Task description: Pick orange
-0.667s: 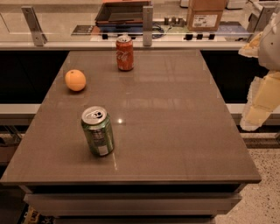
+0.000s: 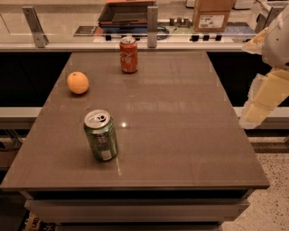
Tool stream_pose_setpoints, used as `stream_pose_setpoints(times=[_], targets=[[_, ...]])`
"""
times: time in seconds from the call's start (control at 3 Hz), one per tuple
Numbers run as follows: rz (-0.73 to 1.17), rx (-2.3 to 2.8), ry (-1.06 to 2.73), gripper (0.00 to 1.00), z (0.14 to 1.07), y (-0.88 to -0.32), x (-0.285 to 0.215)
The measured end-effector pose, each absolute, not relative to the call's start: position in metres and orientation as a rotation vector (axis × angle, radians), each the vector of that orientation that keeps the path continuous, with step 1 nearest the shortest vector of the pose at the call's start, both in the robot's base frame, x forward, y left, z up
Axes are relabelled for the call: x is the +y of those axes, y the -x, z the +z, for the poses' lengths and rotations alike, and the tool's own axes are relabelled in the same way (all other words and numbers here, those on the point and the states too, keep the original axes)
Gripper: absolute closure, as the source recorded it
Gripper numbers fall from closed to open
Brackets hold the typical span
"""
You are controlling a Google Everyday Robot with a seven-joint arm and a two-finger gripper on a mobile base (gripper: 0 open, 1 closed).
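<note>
The orange (image 2: 78,82) is a small round fruit lying on the left side of the brown table (image 2: 180,135), towards the back. My gripper (image 2: 264,101) shows as cream-coloured parts at the right edge of the view, hanging off the table's right side. It is far from the orange, with the whole width of the table between them. It holds nothing that I can see.
A red cola can (image 2: 128,55) stands upright at the back middle of the table. A green can (image 2: 100,135) stands upright at the front left, in front of the orange. Behind the table runs a counter with a cardboard box (image 2: 212,16) and a tray (image 2: 124,13).
</note>
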State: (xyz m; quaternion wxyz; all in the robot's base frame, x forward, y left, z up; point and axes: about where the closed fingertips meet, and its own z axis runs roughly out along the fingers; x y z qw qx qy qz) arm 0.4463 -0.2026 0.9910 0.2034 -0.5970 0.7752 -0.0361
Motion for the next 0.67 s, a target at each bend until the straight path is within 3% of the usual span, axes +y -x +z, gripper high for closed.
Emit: stream_pose_setpoints(times=[0.67], targets=[[0.082,1.956,1.473,0.0,1.005,-0.483,-0.151]])
